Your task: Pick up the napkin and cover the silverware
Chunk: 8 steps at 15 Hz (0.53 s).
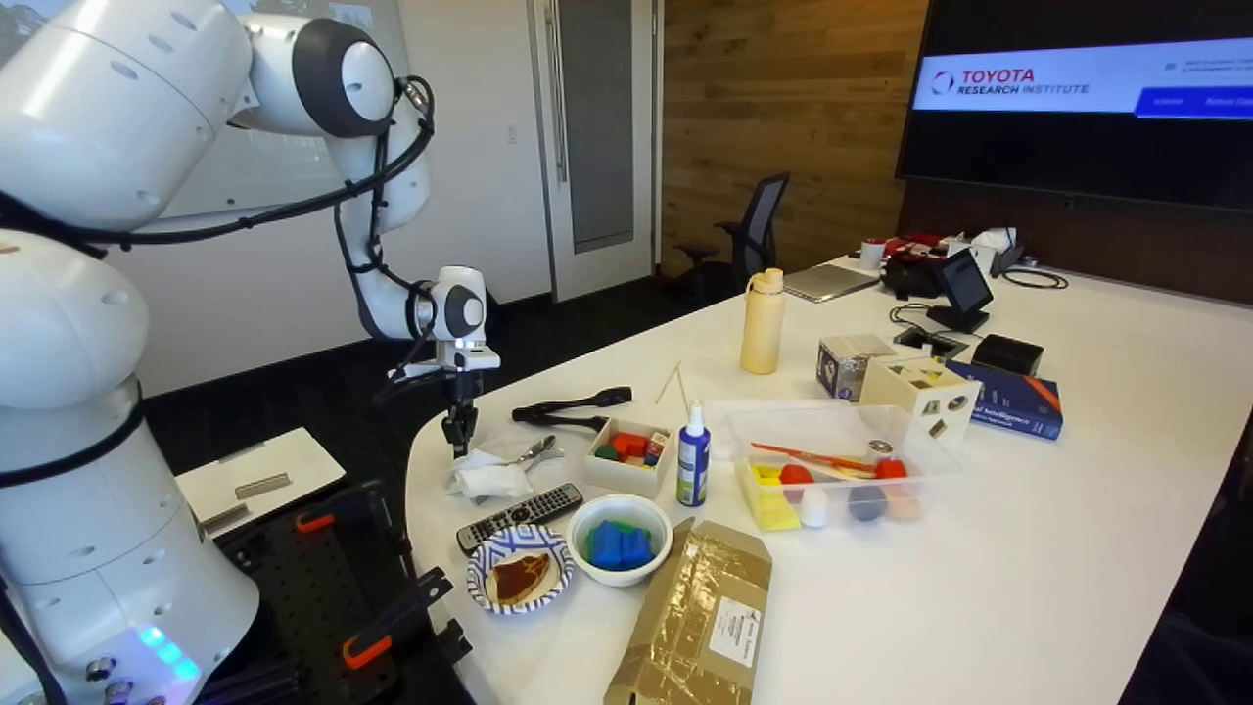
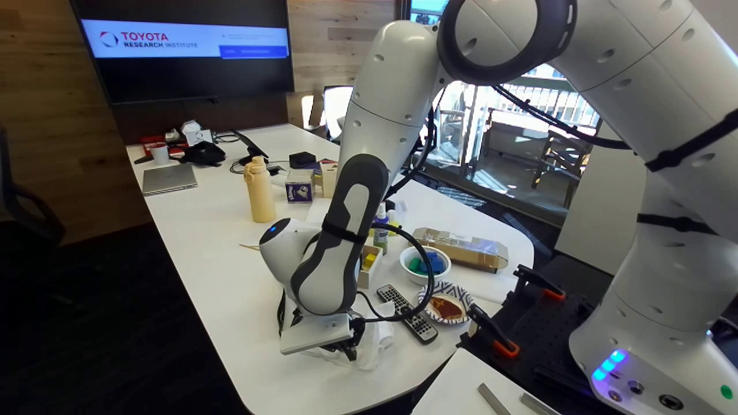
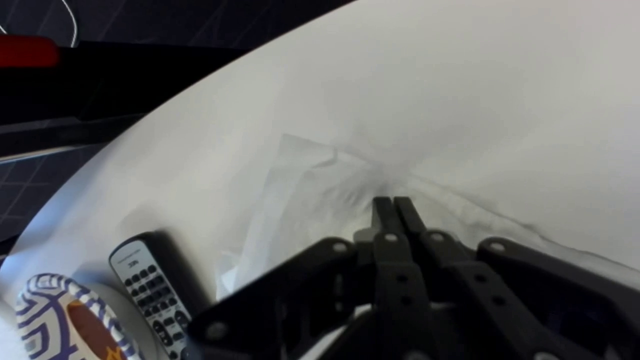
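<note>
The white napkin [image 1: 492, 477] lies crumpled near the rounded table end. It also shows in an exterior view [image 2: 376, 346] and in the wrist view [image 3: 305, 210]. The silverware [image 1: 536, 450] shows as slim, shiny dark-grey utensil ends sticking out beside and behind the napkin; the rest is hidden by it. In the wrist view I do not see the silverware. My gripper [image 3: 392, 201] points down at the napkin, also in an exterior view [image 1: 460, 448]. Its fingers are together, with folds of the napkin running out from the tips, so it appears shut on the napkin.
A remote [image 1: 519, 517], a paper plate [image 1: 521, 599], a white bowl [image 1: 619, 571] and a box of blocks [image 1: 626, 475] stand close by. Black tongs [image 1: 578, 403] lie behind the napkin. A spray bottle [image 1: 693, 460] and a clear bin [image 1: 842, 490] are further off.
</note>
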Motion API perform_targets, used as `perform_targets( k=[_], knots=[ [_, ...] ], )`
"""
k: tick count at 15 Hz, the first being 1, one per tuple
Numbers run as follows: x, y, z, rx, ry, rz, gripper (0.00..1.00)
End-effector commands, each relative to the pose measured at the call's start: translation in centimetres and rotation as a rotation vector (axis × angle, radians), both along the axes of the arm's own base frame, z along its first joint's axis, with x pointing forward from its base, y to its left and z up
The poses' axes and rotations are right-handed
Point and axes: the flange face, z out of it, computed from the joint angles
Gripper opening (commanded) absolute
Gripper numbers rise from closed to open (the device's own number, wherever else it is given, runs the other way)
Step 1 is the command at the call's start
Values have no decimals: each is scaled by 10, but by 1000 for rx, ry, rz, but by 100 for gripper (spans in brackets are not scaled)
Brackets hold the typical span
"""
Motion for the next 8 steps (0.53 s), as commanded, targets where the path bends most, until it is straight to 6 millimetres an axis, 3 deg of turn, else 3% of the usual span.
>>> perform_targets(
  k=[1, 8],
  knots=[
    [-2, 1, 0, 20, 14, 1, 0],
    [11, 5, 19, 49, -15, 13, 0]
  ],
)
